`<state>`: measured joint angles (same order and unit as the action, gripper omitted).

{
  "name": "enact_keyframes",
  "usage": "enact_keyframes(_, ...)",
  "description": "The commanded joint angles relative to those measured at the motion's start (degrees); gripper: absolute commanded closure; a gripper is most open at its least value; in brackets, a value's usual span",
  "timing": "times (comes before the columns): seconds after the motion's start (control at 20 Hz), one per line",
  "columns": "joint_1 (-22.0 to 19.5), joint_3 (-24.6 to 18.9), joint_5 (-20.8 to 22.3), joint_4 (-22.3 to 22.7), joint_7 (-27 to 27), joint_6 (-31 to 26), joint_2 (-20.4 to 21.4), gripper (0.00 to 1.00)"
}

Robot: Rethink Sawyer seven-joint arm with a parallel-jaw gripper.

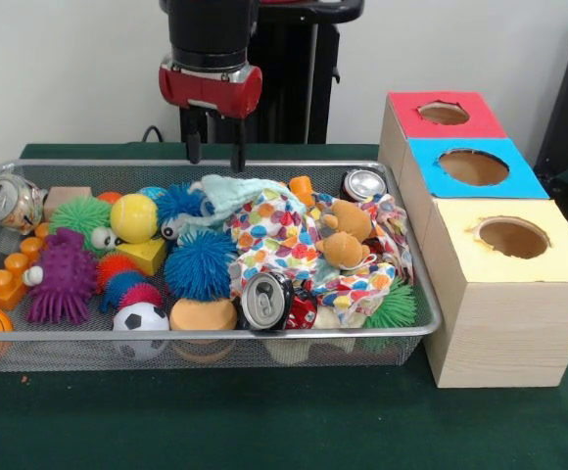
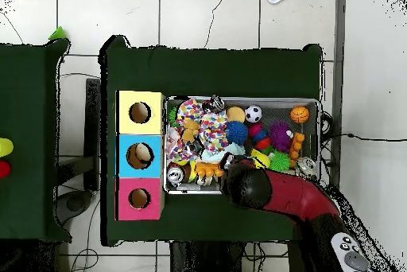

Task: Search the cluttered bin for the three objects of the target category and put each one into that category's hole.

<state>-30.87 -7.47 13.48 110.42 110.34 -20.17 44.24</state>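
My gripper [image 1: 215,155] hangs open over the back rim of the wire bin [image 1: 206,354], just above a pale teal cloth [image 1: 233,192], holding nothing. In the overhead view the red arm [image 2: 262,192] hides it. The bin holds three drink cans: one in the left back corner [image 1: 14,202], one at the front middle [image 1: 265,300], one at the back right [image 1: 363,184]. Around them lie spiky balls such as a blue one [image 1: 199,264], a yellow ball [image 1: 133,217], a soccer ball [image 1: 140,318], a patterned cloth [image 1: 276,240] and a brown plush toy [image 1: 347,235].
To the right of the bin stand three wooden boxes with a round hole on top: red [image 1: 443,114], blue [image 1: 474,166] and yellow [image 1: 512,238]. In the overhead view they line the bin's left side, with the yellow box [image 2: 140,113] uppermost. Orange blocks [image 1: 8,279] lie at the bin's left.
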Motion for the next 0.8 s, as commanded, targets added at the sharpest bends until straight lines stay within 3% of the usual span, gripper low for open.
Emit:
enact_keyframes(0.05, -2.36, -9.42, -2.40, 0.66, -4.23, -11.16, 3.02, 0.00)
enact_keyframes(0.3, -3.07, -11.35, -3.81, -0.02, -3.41, -14.15, 4.60, 0.00)
enact_keyframes(0.8, -0.64, -11.40, -3.71, -3.33, -0.01, -13.39, 2.24, 0.00)
